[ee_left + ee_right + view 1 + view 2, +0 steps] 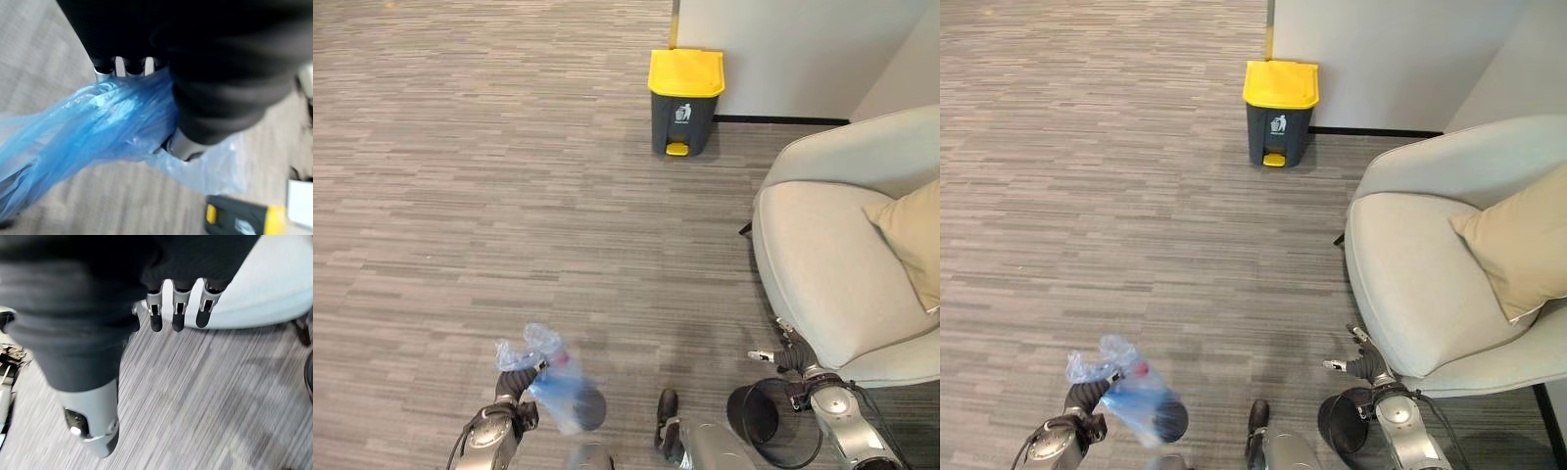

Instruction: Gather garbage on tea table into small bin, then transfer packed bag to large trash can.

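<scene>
A blue plastic garbage bag (pixel 560 390) hangs low over the carpet at the lower left, with something red showing through near its top. My left hand (pixel 513 385) is shut on the bag's gathered neck, and the left wrist view shows the fingers (pixel 126 65) curled round the blue film (pixel 98 127). The large trash can (pixel 685 106), dark grey with a yellow lid and pedal, stands far ahead against the white wall. My right hand (pixel 785 355) hangs open and empty by the armchair, fingers (pixel 177 313) straight. The small black bin (pixel 751 413) stands on the floor just below it.
A pale grey armchair (pixel 832 264) with a beige cushion (pixel 913 235) fills the right side. Grey striped carpet (pixel 489 196) stretches between me and the large can. A white wall (pixel 783 49) runs behind the can.
</scene>
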